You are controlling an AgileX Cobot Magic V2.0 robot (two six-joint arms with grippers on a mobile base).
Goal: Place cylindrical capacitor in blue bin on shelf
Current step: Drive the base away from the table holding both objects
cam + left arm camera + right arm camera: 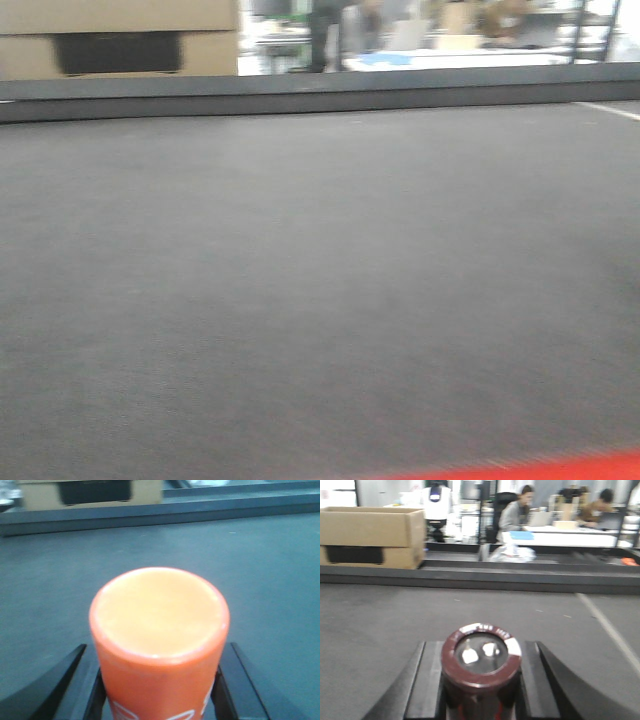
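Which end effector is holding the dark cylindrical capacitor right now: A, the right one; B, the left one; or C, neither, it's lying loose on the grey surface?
A: the right wrist view shows the cylindrical capacitor gripped in the right end effector, while the left end effector holds an orange cylinder.

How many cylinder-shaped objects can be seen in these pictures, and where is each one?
2. An orange cylinder is held in the left gripper; the dark cylindrical capacitor is held in the right gripper. Others may lie outside the views.
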